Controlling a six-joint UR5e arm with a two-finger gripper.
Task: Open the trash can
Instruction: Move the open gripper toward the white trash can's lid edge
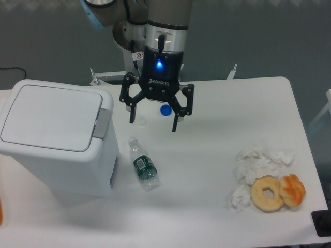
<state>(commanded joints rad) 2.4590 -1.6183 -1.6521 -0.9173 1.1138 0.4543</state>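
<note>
The trash can (51,134) is a large boxy white bin at the left of the table. Its flat white lid (50,116) lies shut, and a grey push-tab (101,124) sits on its right rim. My gripper (154,123) hangs above the table at the back middle, to the right of the bin and apart from it. Its two black fingers are spread wide, and nothing is between them.
A small plastic bottle (143,165) lies on the table just right of the bin. A blue cap (165,109) and a small white cap (141,120) lie under the gripper. Crumpled tissues (256,165), a doughnut (267,193) and an orange pastry (292,189) lie at the right front.
</note>
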